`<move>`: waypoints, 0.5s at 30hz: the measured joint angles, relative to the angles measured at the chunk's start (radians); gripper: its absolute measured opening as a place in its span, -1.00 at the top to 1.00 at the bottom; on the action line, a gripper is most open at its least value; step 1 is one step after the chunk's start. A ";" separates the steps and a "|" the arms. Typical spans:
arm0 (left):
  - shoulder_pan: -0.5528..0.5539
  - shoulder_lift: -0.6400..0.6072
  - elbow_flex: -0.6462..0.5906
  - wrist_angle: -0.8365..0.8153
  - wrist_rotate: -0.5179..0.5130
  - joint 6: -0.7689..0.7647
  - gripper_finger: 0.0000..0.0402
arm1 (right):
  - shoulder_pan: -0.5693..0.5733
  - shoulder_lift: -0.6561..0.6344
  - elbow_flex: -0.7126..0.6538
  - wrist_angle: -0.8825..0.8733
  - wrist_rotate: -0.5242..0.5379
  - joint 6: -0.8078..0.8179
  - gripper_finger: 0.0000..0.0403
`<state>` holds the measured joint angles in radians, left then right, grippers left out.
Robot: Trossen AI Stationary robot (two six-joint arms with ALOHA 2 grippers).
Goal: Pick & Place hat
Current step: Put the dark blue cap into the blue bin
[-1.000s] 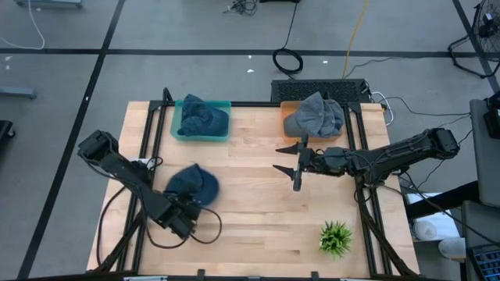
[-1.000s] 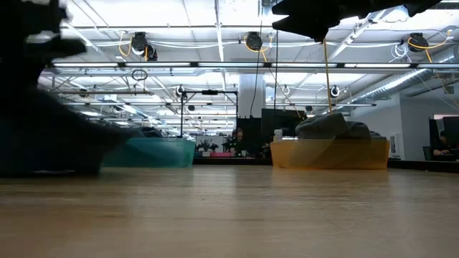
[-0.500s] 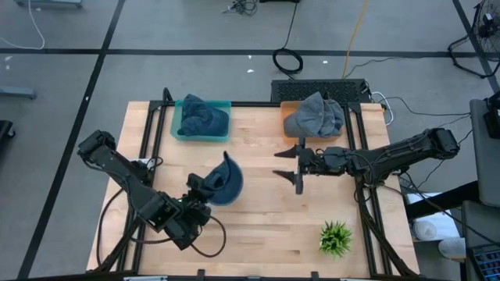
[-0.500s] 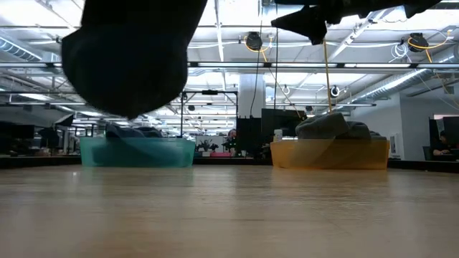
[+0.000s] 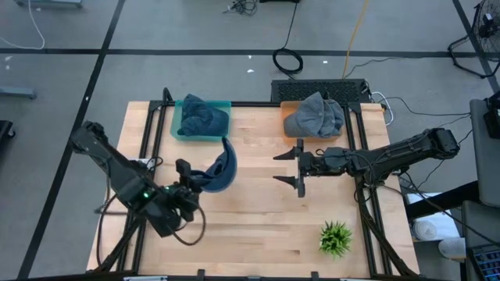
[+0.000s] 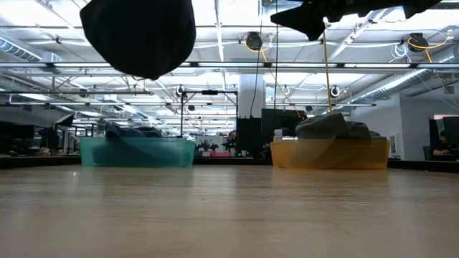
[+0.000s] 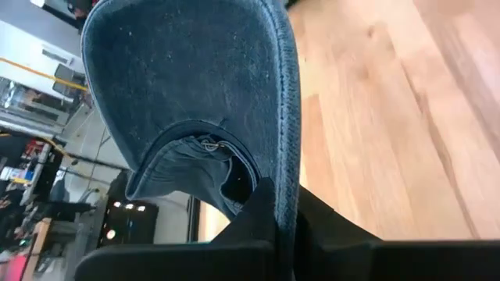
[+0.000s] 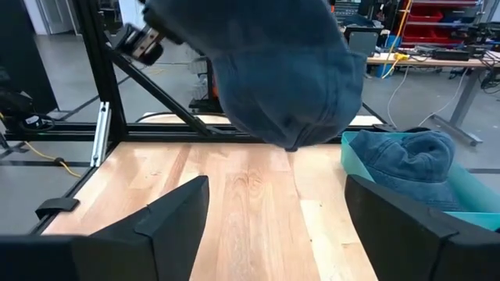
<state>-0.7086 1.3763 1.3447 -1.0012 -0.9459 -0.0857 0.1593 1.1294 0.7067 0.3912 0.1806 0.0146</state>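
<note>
My left gripper (image 5: pixel 190 176) is shut on a dark blue cap (image 5: pixel 220 167) and holds it high over the table's left middle. The low view shows that cap (image 6: pixel 140 34) well above the wood, and the right wrist view shows it (image 8: pixel 285 74) facing my right gripper. My right gripper (image 5: pixel 286 167) stands open and level at the table's middle, pointing left at the cap from a short way off. A teal bin (image 5: pixel 176 125) at the far left holds another blue hat (image 5: pixel 205 117). An orange bin (image 5: pixel 289 105) at the far right holds a grey hat (image 5: pixel 314 115). My left gripper pinches the cap's stitched brim edge (image 7: pixel 291 204) between its two fingers. The fingers come from the near left, slanting a little downward. The cap stands out ahead of the fingers, brim flat toward the wrist camera, lifted clear of the table.
A small green plant (image 5: pixel 336 238) stands near the front right corner. Bare wood lies between the two grippers and along the near edge. Black frame rails run along the table's left and right sides.
My left gripper has risen from the table and tipped upward, carrying the cap with it. The cap, which lay flat on the wood at the left middle, is now lifted clear and has swung toward the far right. My right gripper has opened a little wider.
</note>
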 joint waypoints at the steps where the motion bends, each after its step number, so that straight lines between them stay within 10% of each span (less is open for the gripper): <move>1: 0.000 -0.020 -0.012 0.023 0.001 0.019 0.96 | 0.000 0.000 0.000 0.000 0.000 -0.001 -0.41; 15: 0.000 -0.315 -0.340 0.610 0.142 0.390 0.96 | 0.000 0.000 0.000 0.106 -0.032 0.049 -0.40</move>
<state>-0.7082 1.0611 1.0051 -0.3910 -0.8035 0.3045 0.1589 1.1294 0.7068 0.4976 0.1483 0.0640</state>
